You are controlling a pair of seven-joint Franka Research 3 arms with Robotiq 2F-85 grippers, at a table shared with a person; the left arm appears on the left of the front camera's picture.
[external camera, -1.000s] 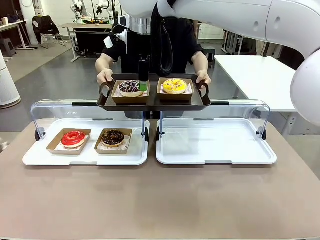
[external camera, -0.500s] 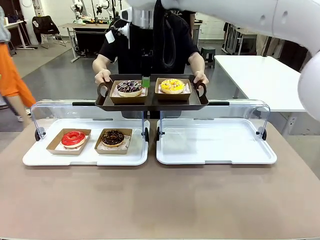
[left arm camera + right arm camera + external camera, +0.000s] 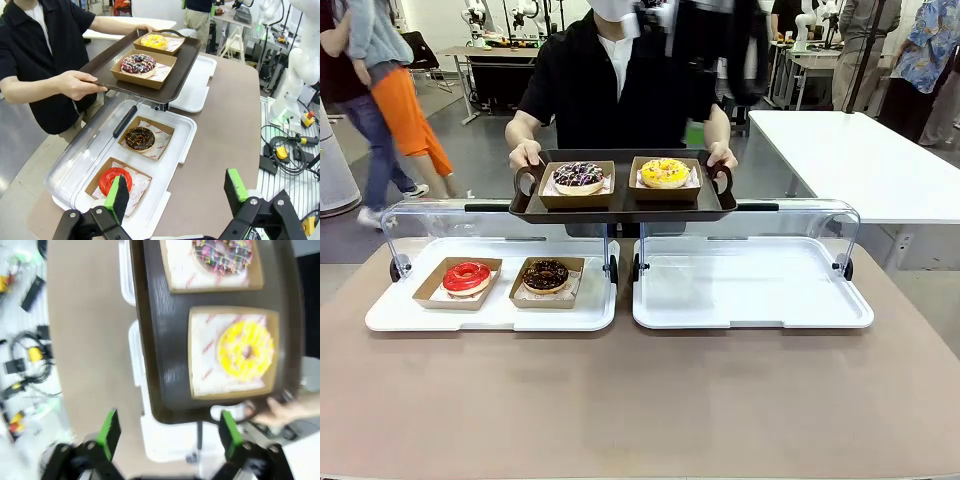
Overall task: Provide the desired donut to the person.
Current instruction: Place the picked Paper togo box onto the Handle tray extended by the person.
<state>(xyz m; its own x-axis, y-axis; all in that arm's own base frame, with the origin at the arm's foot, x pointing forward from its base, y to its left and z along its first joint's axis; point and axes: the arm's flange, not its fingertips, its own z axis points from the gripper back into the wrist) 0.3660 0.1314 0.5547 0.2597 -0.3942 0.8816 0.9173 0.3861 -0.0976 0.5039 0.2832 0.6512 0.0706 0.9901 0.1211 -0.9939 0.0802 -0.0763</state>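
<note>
The person (image 3: 620,85) holds a dark brown tray (image 3: 625,203) over the far edge of the table. On it sit a sprinkled chocolate donut (image 3: 578,176) and a yellow donut (image 3: 665,172), each in a cardboard box. A red donut (image 3: 467,277) and a chocolate donut (image 3: 545,274) lie boxed on the left white tray (image 3: 490,315). My right gripper (image 3: 169,435) hangs open and empty high over the brown tray's end, above the yellow donut (image 3: 245,350). My left gripper (image 3: 176,192) is open and empty, off to the left of the left white tray.
The right white tray (image 3: 752,300) holds nothing. Clear lids (image 3: 430,215) stand raised behind both white trays. A white side table (image 3: 840,150) stands at the back right. Passers-by (image 3: 380,90) walk at the far left. Cables (image 3: 285,150) lie beside the table.
My right arm has risen from the sprinkled donut on the person's tray and swung up and to the right, empty. The boxes stay on the tray. Passers-by have walked in at the left.
</note>
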